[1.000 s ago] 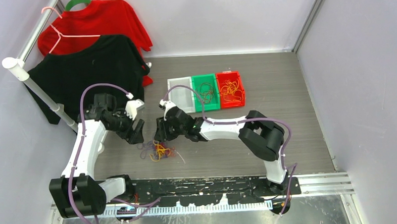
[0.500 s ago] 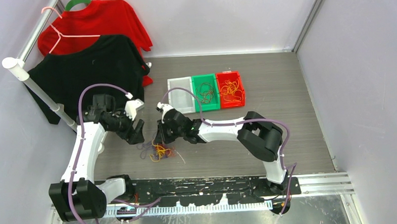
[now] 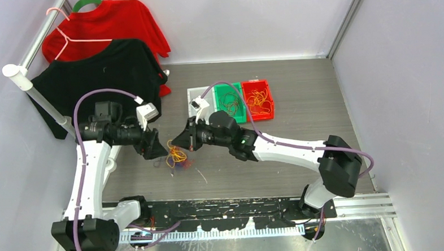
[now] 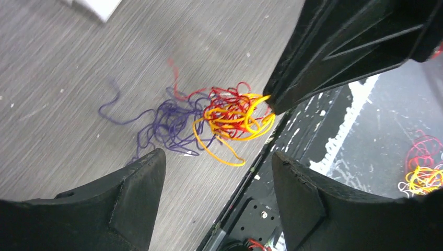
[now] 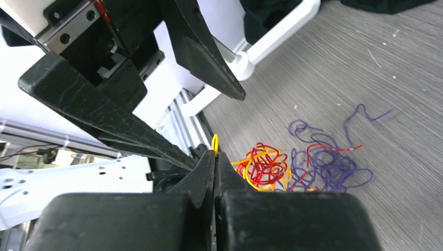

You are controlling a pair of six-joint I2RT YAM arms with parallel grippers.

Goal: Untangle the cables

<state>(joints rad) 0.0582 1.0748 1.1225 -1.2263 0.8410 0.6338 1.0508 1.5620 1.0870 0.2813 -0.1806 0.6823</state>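
Cables (image 3: 177, 158) sit in one orange, red and purple knot between our arms, purple loops trailing on the desk (image 3: 320, 98). Our right gripper (image 5: 214, 157) is pinched shut on an orange strand at the knot's edge; our left gripper (image 4: 214, 167) hangs above, jaws wide, holding nothing. We judge that pulling may drag the whole knot along or let the thin strand slip free. We read no writing anywhere

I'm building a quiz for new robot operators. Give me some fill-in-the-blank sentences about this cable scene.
The right gripper is ____ on a yellow strand of the cables. The left gripper faces them with jaws ____. Bright orange wires lie in the ____ tray.
Missing words: shut; open; red.
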